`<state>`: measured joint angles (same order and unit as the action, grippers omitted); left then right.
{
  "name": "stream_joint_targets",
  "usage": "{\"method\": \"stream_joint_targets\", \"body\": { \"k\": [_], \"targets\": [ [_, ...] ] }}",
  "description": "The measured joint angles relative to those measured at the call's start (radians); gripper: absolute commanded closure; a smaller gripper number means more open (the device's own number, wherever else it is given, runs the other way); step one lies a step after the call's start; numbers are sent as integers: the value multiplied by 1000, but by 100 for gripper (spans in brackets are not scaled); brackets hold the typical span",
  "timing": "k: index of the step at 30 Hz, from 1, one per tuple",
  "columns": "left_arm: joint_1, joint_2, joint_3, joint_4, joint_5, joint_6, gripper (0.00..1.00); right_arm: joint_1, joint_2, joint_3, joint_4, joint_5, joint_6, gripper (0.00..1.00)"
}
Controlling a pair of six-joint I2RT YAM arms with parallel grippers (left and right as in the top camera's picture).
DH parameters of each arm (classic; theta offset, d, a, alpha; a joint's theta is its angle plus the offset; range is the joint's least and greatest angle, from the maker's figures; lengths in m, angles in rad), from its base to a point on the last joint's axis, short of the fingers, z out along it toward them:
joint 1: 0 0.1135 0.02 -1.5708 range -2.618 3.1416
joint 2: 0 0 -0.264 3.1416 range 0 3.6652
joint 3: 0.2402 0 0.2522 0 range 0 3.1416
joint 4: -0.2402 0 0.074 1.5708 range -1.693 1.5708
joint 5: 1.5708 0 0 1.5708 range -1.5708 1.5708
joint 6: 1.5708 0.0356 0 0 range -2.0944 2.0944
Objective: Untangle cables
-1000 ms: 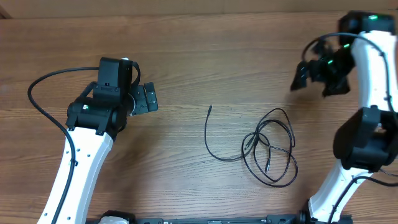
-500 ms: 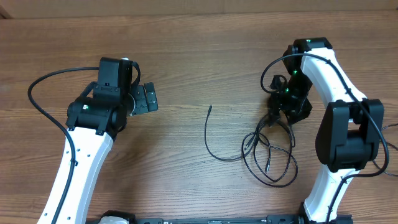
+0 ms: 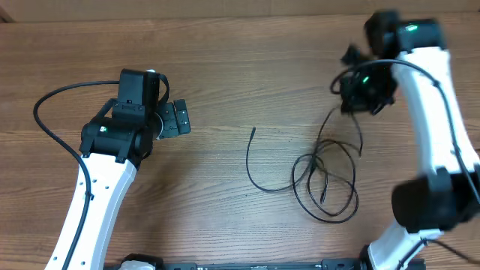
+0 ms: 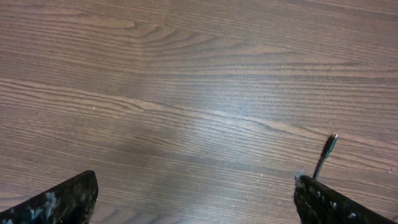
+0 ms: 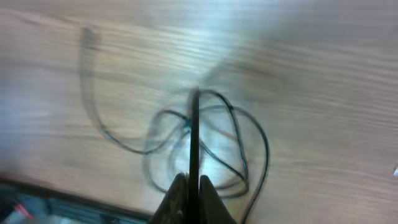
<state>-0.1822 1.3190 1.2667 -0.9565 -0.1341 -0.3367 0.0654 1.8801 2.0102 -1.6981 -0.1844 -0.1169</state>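
Cables (image 3: 324, 187): thin black loops on the tabletop (image 3: 225, 67), centre-right, one strand drawn upward. Right gripper (image 5: 191, 186): pinched closed on that strand. Left gripper (image 4: 198, 202): spread wide, empty, near a loose plug end (image 4: 328, 146).

Behind the left claw (image 3: 180, 118), whose two black fingers (image 4: 62, 200) are flecked with pale specks, sits a boxy black wrist block (image 3: 139, 94). Further back comes a rounded black joint housing (image 3: 116, 136) with a small green light (image 3: 103, 129), then a long smooth white plastic link (image 3: 97, 202) with a thick black wire (image 3: 45, 101) curving alongside. Behind the right claw (image 5: 191, 186), with its narrow dark tapering fingers (image 5: 210, 198), are a like bulky black joint (image 3: 427, 204), a green lamp (image 3: 411, 28) and a white shell (image 3: 431, 97).
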Motion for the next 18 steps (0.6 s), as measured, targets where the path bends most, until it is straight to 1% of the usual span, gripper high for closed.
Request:
{"method": "stream_joint_targets", "body": {
  "k": [3,4,5,7,9,10,11,18],
  "targets": [
    [0,0,0,0,-1,0,0,0,-61,247,50,-53,10,96],
    [0,0,0,0,-1,0,0,0,-73,298,67,-67,11,96],
    [0,0,0,0,-1,0,0,0,-97,390,111,-98,16,96],
    [0,0,0,0,-1,0,0,0,-122,473,163,-132,28,96],
    [0,0,0,0,-1,0,0,0,-141,573,261,-168,42,96],
    [0,0,0,0,-1,0,0,0,-147,594,285,-176,46,96],
    [0,0,0,0,-1,0,0,0,-157,627,346,-188,53,96],
    [0,0,0,-1,-1,0,0,1,-168,642,548,-208,61,96]
  ]
}}
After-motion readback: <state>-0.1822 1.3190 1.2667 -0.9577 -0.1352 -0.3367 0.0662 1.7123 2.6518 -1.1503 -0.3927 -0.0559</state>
